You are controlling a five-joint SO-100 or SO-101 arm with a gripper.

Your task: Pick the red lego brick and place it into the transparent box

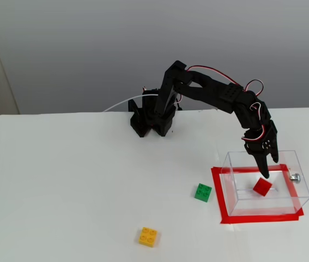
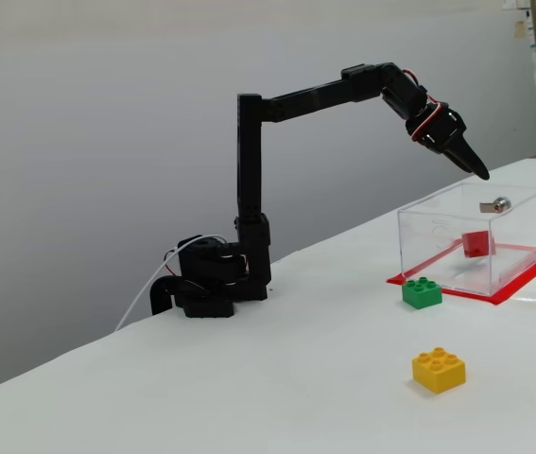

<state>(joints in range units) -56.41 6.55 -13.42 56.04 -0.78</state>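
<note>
Inside the transparent box (image 1: 236, 203), the red lego brick (image 1: 262, 186) is falling, tilted, clear of the fingers (image 1: 262, 168). Those fingers hang just above the box's open top, parted slightly and grasping nothing, pointing down. Red tape (image 1: 218, 194) frames the box on the white counter (image 1: 67, 185). Outside it, a green brick (image 1: 203, 192) lies near the tape, a yellow brick (image 1: 148, 237) farther off.
</note>
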